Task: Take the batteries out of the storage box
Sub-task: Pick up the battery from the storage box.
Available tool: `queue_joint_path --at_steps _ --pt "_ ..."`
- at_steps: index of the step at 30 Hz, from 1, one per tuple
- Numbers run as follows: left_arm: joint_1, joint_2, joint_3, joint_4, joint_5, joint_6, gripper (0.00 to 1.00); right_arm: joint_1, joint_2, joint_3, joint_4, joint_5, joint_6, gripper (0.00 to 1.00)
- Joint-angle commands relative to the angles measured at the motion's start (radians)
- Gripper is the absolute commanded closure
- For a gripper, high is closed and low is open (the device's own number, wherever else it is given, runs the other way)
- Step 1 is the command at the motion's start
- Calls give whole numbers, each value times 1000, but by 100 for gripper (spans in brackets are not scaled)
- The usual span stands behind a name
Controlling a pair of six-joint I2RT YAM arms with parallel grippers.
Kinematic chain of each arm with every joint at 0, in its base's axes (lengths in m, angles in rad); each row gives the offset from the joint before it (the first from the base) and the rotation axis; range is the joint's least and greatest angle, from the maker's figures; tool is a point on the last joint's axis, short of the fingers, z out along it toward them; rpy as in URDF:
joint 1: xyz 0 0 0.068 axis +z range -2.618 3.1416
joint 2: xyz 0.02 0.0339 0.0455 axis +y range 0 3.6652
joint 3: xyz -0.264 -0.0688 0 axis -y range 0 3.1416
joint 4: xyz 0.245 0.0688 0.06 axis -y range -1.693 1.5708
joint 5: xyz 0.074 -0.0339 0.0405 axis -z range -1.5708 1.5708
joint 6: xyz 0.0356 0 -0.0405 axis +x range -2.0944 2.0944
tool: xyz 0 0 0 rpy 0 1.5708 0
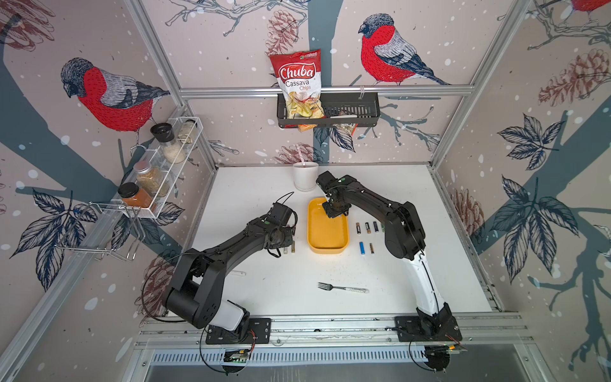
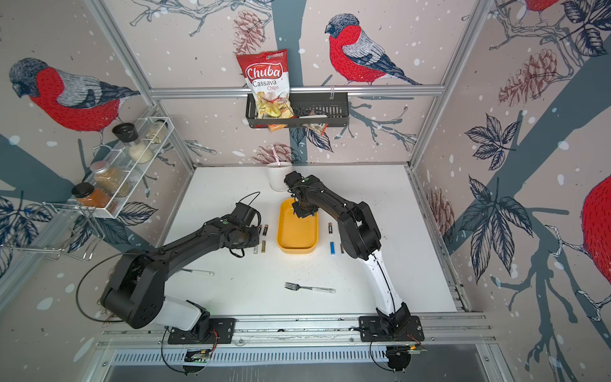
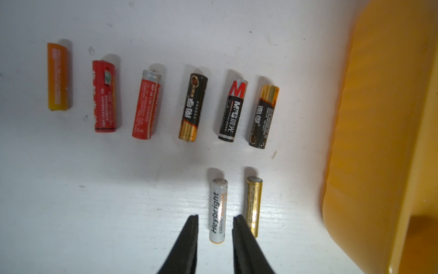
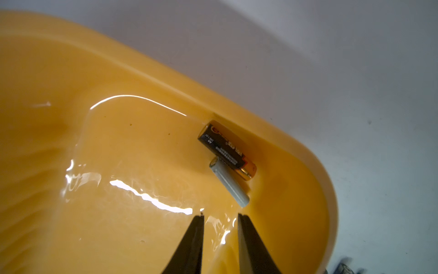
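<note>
Right wrist view shows the right gripper (image 4: 221,215), jaws slightly apart and empty, inside the yellow box (image 4: 118,71) near two batteries (image 4: 225,147) hugging its wall; straddle the grey battery (image 4: 228,182) squarely before closing

Battery layout, white table (image 3: 94,189), yellow storage box (image 3: 379,142) alongside.
Row of six batteries (image 3: 193,106), parallel and apart: one orange, two red, three black. Nearer left gripper (image 3: 215,215), white Heybright battery (image 3: 218,204) between parted jaws, untouched; gold battery (image 3: 253,201) just beside it, toward the box.
</note>
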Motion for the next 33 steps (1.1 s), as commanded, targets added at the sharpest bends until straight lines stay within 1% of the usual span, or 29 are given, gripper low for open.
queue_joint_path --at_steps 1,11,21,29,33 --pt "2 2 -3 -10 5 14 70 -1 18 17 -9 21 -20 69" --pt "3 4 -3 -11 5 14 70 -5 66 28 -4 41 -37 69" --pt "4 6 -3 -15 3 14 70 -2 74 23 4 64 -53 68" --pt "4 4 -4 -17 1 13 70 -6 84 22 2 45 -59 67" --pt "4 3 -3 -18 2 14 70 -5 80 23 0 12 -62 71"
